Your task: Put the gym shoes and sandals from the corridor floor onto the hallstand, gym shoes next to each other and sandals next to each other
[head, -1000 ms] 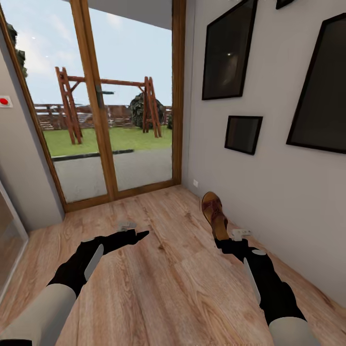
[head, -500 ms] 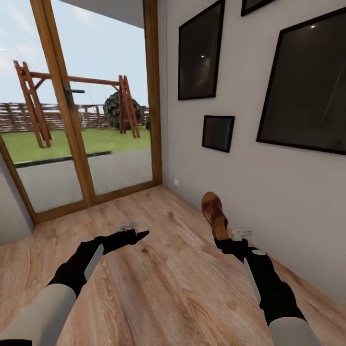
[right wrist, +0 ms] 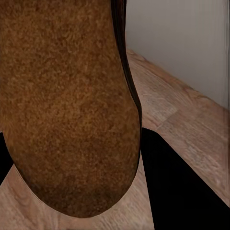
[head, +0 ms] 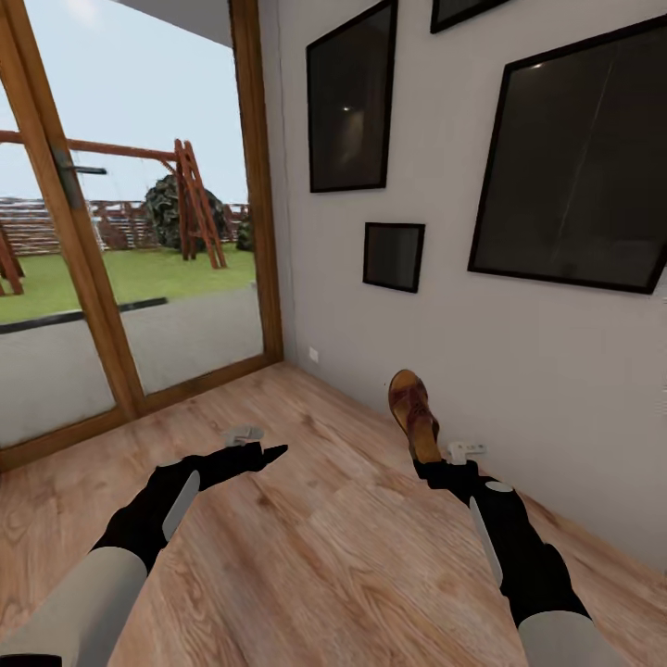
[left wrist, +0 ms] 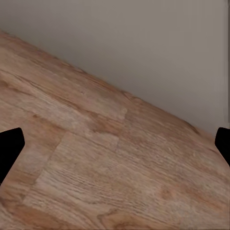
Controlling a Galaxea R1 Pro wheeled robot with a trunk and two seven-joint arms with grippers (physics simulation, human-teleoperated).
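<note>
A light, stiff sandal point(head: 413, 414) is clamped at its heel in the right gripper point(head: 435, 463); the left gripper point(head: 269, 451) is held apart, empty.

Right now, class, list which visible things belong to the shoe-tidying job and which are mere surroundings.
Belonging to the job:
- sandal, held in the right hand
- left hand, open and empty
- corridor floor

Surroundings:
- glass door
- dark picture frames
- wall
</note>
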